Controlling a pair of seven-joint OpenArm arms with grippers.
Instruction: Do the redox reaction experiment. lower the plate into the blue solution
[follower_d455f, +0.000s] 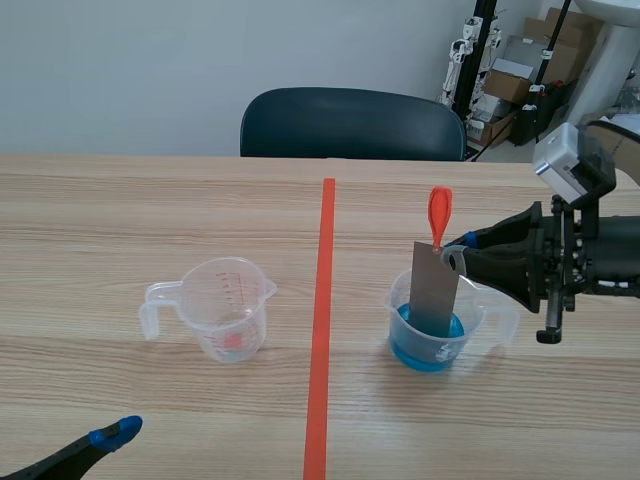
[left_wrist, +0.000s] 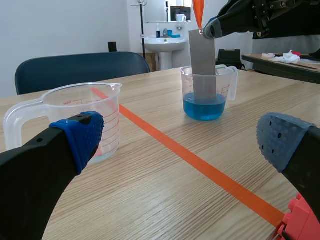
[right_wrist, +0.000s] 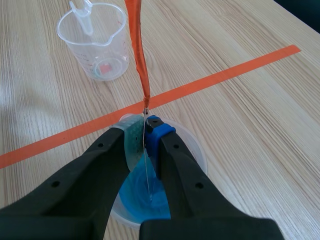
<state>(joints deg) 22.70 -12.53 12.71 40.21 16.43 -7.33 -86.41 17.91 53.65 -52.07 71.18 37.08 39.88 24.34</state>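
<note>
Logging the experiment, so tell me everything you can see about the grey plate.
The plate is a thin, flat grey rectangle, metal by its look, with an orange strip at its top. It stands upright, pinched near the top edge by the right gripper, its lower end dipped in the blue liquid inside a clear cup.

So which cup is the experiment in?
Find the orange tape line down the wooden table. On the robot's right of it stands a clear cup, with the right hand holding a grey plate upright in it. Unlike the other cup, it holds blue liquid.
</note>
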